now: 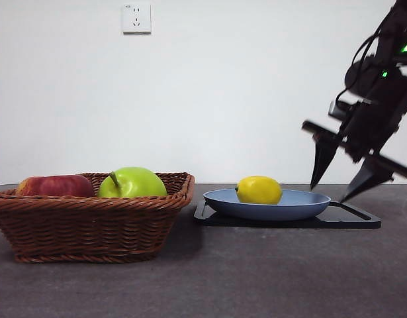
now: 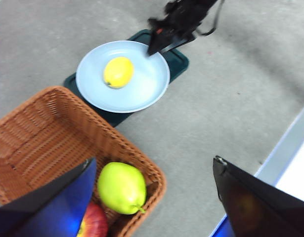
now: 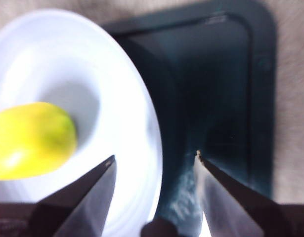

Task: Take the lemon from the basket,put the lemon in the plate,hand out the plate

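Start at the desk's left side: the basket (image 1: 90,218) sits there with a red apple (image 1: 55,186) and a green apple (image 1: 132,183) inside, no lemon in it now. Your left gripper (image 2: 152,197) hangs above the basket's near corner, jaws wide apart, holding nothing; treat it as waiting. Moving right, the lemon (image 1: 259,190) already lies in the plate (image 1: 302,207), toward the plate's basket-side half, and the plate rests on a black tray (image 1: 352,217). At the plate's far-right rim your right gripper (image 1: 339,192) hovers, jaws apart, one tip over the plate's inside and one over the tray, straddling the rim but not closed on it. What remains, by the look of it, is the hand-out. Expect the plate to be light, stiff and smooth, likely slippery under hard jaws; pinch the rim squarely. The lemon is round and loose, so it will probably roll if you tilt: lift level and slowly, keeping its weight in mind opposite your grip.
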Controlling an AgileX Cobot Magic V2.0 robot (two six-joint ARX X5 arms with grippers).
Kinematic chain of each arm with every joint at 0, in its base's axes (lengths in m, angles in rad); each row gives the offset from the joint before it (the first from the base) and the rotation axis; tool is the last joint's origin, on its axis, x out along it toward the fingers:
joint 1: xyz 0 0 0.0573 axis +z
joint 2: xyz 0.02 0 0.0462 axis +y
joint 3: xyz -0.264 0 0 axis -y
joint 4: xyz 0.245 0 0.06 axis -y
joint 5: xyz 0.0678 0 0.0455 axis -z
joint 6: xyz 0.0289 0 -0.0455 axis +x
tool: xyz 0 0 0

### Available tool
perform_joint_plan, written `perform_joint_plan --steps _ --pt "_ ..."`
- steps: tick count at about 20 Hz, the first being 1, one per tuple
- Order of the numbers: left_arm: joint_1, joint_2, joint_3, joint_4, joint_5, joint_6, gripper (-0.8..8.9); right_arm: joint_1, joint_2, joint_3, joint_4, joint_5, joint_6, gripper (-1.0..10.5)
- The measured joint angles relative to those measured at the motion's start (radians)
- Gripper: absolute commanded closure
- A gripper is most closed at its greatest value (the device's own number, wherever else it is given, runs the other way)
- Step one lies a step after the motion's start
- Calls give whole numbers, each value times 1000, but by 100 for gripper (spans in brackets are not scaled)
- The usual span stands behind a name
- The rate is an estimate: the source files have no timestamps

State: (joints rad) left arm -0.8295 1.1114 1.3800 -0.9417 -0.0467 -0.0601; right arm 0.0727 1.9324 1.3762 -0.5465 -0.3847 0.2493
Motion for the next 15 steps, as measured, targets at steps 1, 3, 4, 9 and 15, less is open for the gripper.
perform_joint_plan --steps 1,3,4,9,15 --pt "0 0 0 0 -16 0 418 -5 -34 0 -23 0 -5 699" --pt "0 0 0 2 -74 2 498 -9 -116 0 -89 0 -33 756" --pt "0 0 0 12 -126 12 566 -12 -166 1 -141 0 -56 806" --pt "9 0 0 31 -261 107 808 27 -370 2 -358 19 -139 944" --pt "115 -2 -2 29 -261 154 808 225 -637 -27 -352 309 -190 945"
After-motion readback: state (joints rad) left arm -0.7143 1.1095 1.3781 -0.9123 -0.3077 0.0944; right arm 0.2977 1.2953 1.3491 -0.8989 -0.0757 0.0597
